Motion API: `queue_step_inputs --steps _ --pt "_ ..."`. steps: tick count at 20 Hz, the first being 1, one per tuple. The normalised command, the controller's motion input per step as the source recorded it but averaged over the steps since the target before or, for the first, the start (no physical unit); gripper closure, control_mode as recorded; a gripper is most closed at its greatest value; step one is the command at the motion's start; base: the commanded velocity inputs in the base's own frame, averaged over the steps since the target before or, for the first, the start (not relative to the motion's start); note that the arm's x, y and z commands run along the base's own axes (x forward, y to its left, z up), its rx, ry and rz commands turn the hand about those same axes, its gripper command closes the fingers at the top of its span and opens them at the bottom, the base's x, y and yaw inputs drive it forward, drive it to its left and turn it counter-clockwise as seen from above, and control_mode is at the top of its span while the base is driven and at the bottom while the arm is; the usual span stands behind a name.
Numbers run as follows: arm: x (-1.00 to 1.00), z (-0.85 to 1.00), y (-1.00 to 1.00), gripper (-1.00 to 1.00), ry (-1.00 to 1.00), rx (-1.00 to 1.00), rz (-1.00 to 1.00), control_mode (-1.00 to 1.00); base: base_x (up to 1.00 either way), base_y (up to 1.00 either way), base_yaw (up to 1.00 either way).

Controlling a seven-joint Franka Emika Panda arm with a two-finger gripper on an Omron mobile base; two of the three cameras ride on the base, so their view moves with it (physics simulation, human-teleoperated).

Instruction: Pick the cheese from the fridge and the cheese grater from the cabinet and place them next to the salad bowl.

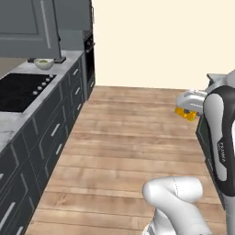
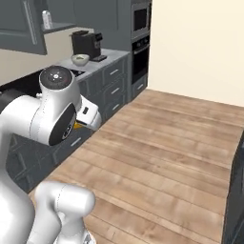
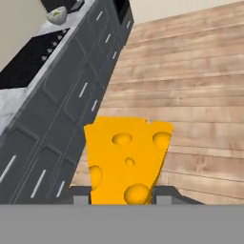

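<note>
I see the fingers (image 3: pixel 121 194) clamped on the cheese (image 3: pixel 126 159), one on each side of the yellow wedge, which I hold up over the wooden floor (image 1: pixel 133 137). The salad bowl (image 1: pixel 44 64) stands far away on the worktop (image 1: pixel 9 121), beyond the black stove (image 1: pixel 20 89).

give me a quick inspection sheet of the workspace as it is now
surface: grey counter with black cooktop
job's things: cheese held in the claw; salad bowl on the counter's far end; cheese grater on the open cabinet shelf
clutter: coffee machine behind the bowl
grippers: claw shut on the cheese, over the wood floor
cables: nothing seen
surroundings: wall oven, drawer fronts, cream wall
</note>
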Motion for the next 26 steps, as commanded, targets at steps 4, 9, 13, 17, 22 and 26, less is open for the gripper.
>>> queue_step_inputs --steps 4,9,13,17,22,26 --pt "0.00 0.00 0.00 1.00 0.00 0.00 0.00 1.00 0.94 0.15 0.00" --pt "0.00 0.00 0.00 1.00 0.00 0.00 0.00 1.00 0.94 0.15 0.00" --pt "0.00 0.00 0.00 1.00 0.00 0.00 0.00 1.00 0.94 0.14 0.00" --pt "0.00 0.00 0.00 1.00 0.00 0.00 0.00 1.00 0.94 0.12 0.00" --pt "0.00 0.00 0.00 1.00 0.00 0.00 0.00 1.00 0.94 0.09 0.07" --pt "0.00 0.00 0.00 1.00 0.00 0.00 0.00 1.00 0.94 0.09 0.13"
